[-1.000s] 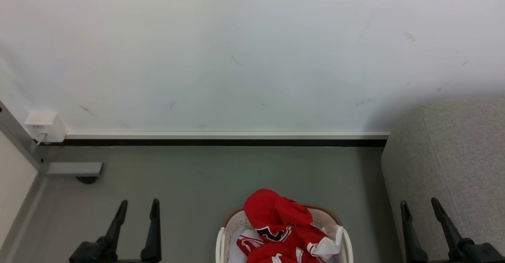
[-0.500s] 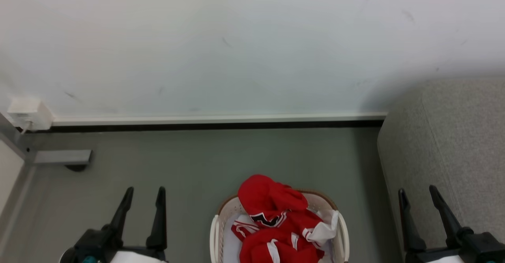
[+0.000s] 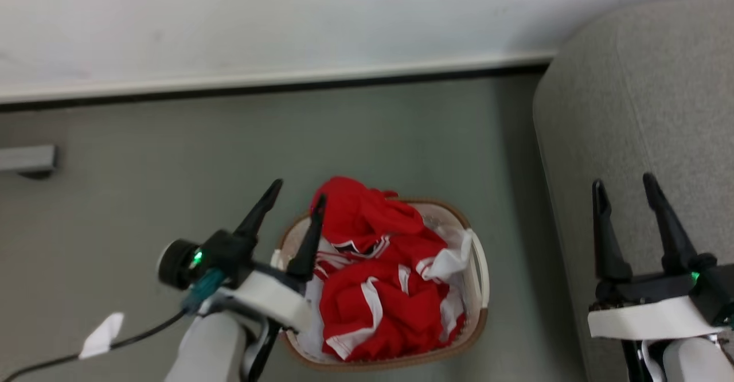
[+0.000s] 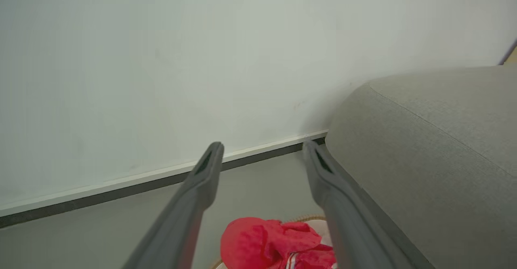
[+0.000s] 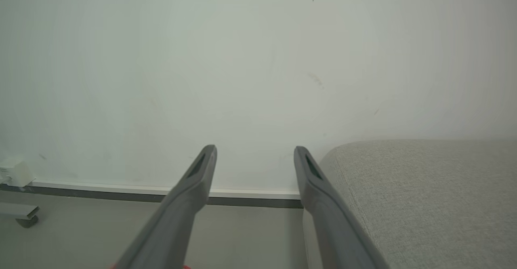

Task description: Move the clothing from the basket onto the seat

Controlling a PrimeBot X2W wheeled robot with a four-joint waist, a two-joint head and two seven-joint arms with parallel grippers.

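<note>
Red clothing (image 3: 378,279) with white panels and striped trim is heaped in the cream basket (image 3: 479,267), which stands on the floor at centre bottom of the head view. The top of that red clothing (image 4: 266,240) peeks between my left fingers in the left wrist view. My left gripper (image 3: 298,190) is open, hovering over the basket's left rim, empty. The grey seat (image 3: 636,112) rises on the right. My right gripper (image 3: 624,178) is open and empty above the seat's edge. Its own camera shows the right gripper (image 5: 254,150) facing the wall, with the seat (image 5: 424,188) at right.
A pale wall with a white and dark baseboard (image 3: 258,84) runs behind the basket. A grey metal foot (image 3: 26,158) sits at far left. A black cable and a white tag (image 3: 103,333) trail from my left arm. Grey floor (image 3: 172,152) lies between basket and wall.
The head camera has tilted down, so the basket and seat show fuller. My left arm has swung right and forward to the basket's left rim. The right gripper has moved slightly.
</note>
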